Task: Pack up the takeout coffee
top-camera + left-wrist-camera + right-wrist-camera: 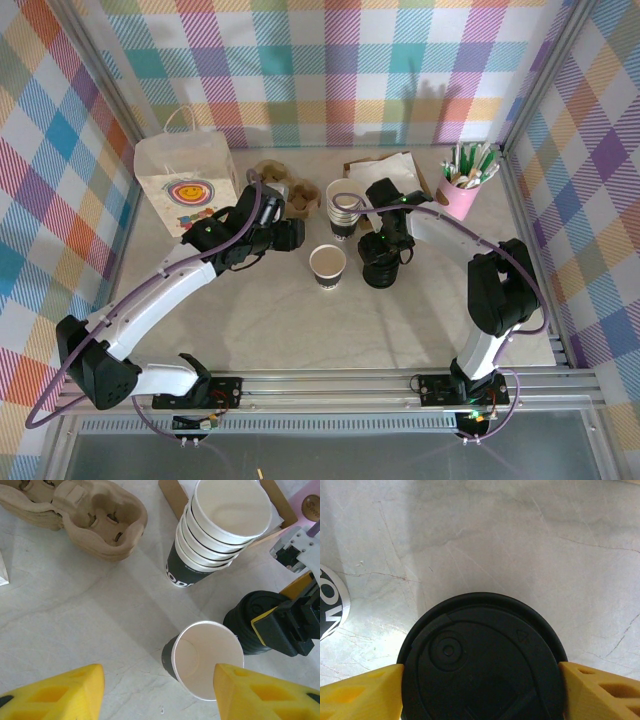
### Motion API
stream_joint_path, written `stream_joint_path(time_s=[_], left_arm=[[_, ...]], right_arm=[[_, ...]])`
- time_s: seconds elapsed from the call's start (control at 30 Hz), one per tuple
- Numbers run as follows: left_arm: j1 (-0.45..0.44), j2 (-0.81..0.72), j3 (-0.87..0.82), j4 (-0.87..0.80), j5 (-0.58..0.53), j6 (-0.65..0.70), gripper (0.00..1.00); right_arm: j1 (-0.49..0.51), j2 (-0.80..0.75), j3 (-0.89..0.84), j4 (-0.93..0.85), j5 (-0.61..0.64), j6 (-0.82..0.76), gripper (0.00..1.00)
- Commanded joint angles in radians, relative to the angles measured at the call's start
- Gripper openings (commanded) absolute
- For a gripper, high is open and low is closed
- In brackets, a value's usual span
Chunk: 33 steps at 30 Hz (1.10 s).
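Lidding step: the paper cup [327, 266] stands lidless mid-bench under the left gripper [156, 675], fingers spread, while the right gripper [481, 677] flanks the top lid [482, 630] of the lid stack [380, 270], grip unclear, and next must lift just one.

1. The left arm [170, 275] has smooth white shells over its links, with black joint housings and a black base.
2. The right arm [495, 290] matches it: white links, bulky black joints.
3. A purple cable [258, 200] runs loosely along each arm.
4. The left claw [160, 695] has bright yellow fingers [55, 692], wedge-shaped with moulded recesses.
5. The right claw [482, 690] has the same yellow fingers [605, 690] on a black body.
6. A small green light [470, 412] glows at the right base.
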Motion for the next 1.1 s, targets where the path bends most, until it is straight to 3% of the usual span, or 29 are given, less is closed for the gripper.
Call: stream_joint_path(time_s=[0.0,0.37,1.07], left_arm=[[0.004,0.001,0.028,0.017,0.001,0.001,0.59],[0.005,-0.003,0.027,0.018,-0.003,0.003,0.59],[0.004,-0.012,0.022,0.028,-0.003,0.003,0.59]], right_arm=[[-0.004,0.011,0.013,-0.023,-0.015,-0.006,0.75],[-0.004,-0.009,0.013,-0.031,-0.014,0.004,0.69],[-0.003,-0.066,-0.004,-0.029,-0.001,0.014,0.67]])
